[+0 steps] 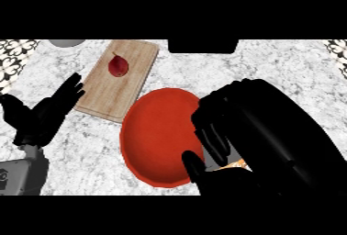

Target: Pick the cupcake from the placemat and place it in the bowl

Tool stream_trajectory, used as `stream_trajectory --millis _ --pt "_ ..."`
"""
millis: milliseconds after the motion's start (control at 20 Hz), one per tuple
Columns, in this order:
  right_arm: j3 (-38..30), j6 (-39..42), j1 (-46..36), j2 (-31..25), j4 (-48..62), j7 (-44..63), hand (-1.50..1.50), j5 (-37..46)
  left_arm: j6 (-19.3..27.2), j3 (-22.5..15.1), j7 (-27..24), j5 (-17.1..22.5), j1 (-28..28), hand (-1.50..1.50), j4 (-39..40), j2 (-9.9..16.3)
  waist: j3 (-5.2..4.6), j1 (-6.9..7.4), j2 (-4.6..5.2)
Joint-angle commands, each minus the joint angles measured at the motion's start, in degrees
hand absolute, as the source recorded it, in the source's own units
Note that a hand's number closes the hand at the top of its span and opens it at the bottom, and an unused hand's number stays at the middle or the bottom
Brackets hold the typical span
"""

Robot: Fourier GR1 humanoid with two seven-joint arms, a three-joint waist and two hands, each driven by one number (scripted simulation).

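Over the right rim of the round red bowl (159,137): right black hand (224,133), big in the head view, fingers curled down and thumb hooked under, wrapped round something grey. Only a sliver of that grey thing (234,164) showing between thumb and fingers, at the bowl's right edge; likely the cupcake, too hidden to say more. Whether already inside the bowl or above its rim, cannot tell.

Left of that, on the grey-white marble counter (88,156): bowl sitting near the middle, its upper left edge just touching or overlapping the lower corner of the light wooden board (122,80). On the board, tilted, a small dark red fruit with a stem (119,66), lying toward the far end.

Far left: left black hand (47,112), fingers straight and spread, pointing up, resting just beside the board's left side, holding nothing. Grey forearm (24,176) below it at the lower left edge.

Top edge: part of a pale round object (65,42) at left, a dark block (203,46) at centre. Black-and-white patterned surfaces (15,59) in both upper corners.
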Motion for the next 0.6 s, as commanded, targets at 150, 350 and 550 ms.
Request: stream_trajectory --millis 150,350,550 --pt "4.4 -10.8 -4.9 8.4 21.1 -6.5 1.50 14.0 -0.2 -0.2 -2.1 -0.5 -0.3 0.00 1.2 -0.7 0.05 0.25 0.26" --pt "0.3 -12.3 -8.6 9.8 33.1 -14.5 1.50 13.2 -0.4 1.0 -1.7 -0.3 -2.5 0.00 2.7 0.5 0.08 0.08 0.22" --pt "5.2 -23.2 -12.0 11.1 46.0 -17.4 1.50 8.6 0.1 0.1 0.3 0.3 -3.1 0.00 1.6 -0.9 0.06 1.50 0.40"
